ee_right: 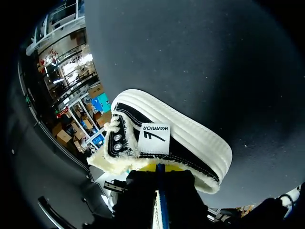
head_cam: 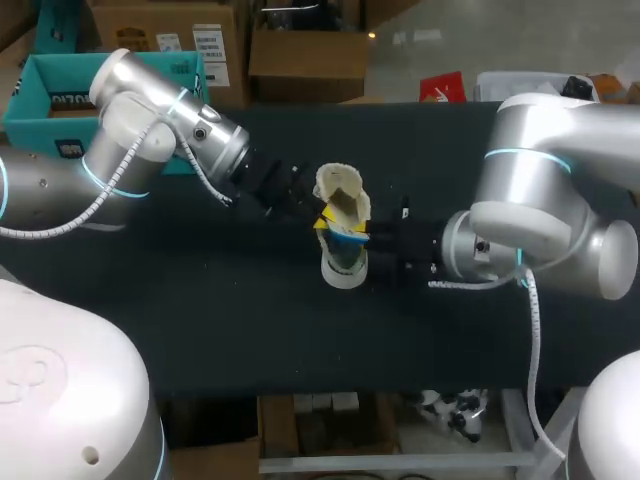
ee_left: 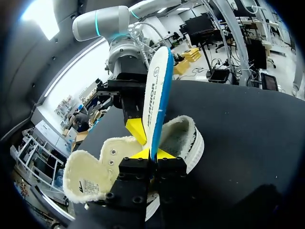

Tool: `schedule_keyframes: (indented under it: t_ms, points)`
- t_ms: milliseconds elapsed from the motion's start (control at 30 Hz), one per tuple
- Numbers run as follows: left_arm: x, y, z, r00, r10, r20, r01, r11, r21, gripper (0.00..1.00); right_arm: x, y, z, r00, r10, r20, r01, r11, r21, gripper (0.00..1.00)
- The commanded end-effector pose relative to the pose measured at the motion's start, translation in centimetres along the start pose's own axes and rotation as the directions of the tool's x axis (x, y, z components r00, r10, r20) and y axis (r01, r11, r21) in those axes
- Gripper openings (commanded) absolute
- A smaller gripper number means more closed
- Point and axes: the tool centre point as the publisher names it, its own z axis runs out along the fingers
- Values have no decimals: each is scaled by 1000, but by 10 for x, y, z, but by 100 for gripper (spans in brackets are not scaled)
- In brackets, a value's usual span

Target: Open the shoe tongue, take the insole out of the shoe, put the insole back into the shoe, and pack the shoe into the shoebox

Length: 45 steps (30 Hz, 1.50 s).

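Two silver-grey arms with black heads and yellow-tipped fingers
The left arm (head_cam: pixel 130 150) and right arm (head_cam: pixel 545 195) had rounded, matt silver housings with a thin cyan light ring at each joint; a white braided cable (head_cam: pixel 535 330) ran along each and hung in a loop below the right wrist. The left gripper (ee_left: pixel 153 153) had a blocky black mount dotted with round screw holes, and its fingers (ee_left: pixel 143 153) ended in bright yellow wedge tips
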Motion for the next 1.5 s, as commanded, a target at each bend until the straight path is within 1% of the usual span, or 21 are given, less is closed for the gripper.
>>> schedule_keyframes:
  t_ms: [33, 233, 367, 567, 767, 900, 1200, 1367, 1500]
  points:
    - [-3, 5, 5, 1000, 16, -8, -16, 999, 40, 0, 4, -5, 4, 1000, -7, 0, 7, 1000, -14, 0]
    - [-2, -11, 14, 997, 68, -30, -67, 997, 43, 0, 6, -18, -6, 999, -43, 0, 43, 998, -49, 0]
    - [-1, -16, 20, 996, 83, -42, -82, 996, 32, 0, 7, -18, -9, 997, -72, 6, 72, 996, -53, 0]
    - [0, -17, 24, 995, 82, -51, -81, 997, 15, 0, 5, -8, 1, 994, -107, 29, 108, 993, -48, 0]
    - [3, -22, 25, 995, 88, -53, -88, 996, -2, 0, 6, 2, 6, 990, -135, 46, 137, 990, -40, 0]
    - [4, -21, 25, 996, 78, -50, -78, 997, -16, 0, 7, 9, 10, 990, -129, 51, 131, 991, -27, 0]
    - [8, -8, 15, 999, 29, -18, -30, 999, -19, 0, 9, 11, 12, 990, -128, 61, 130, 991, -40, 0]
    - [14, -11, 14, 999, 30, -13, -30, 999, -16, 0, 9, 6, 7, 990, -131, 56, 134, 989, -55, 0]
    - [14, -13, 14, 999, 37, -7, -37, 999, -25, 0, 9, 2, 4, 989, -138, 53, 142, 988, -68, 0]
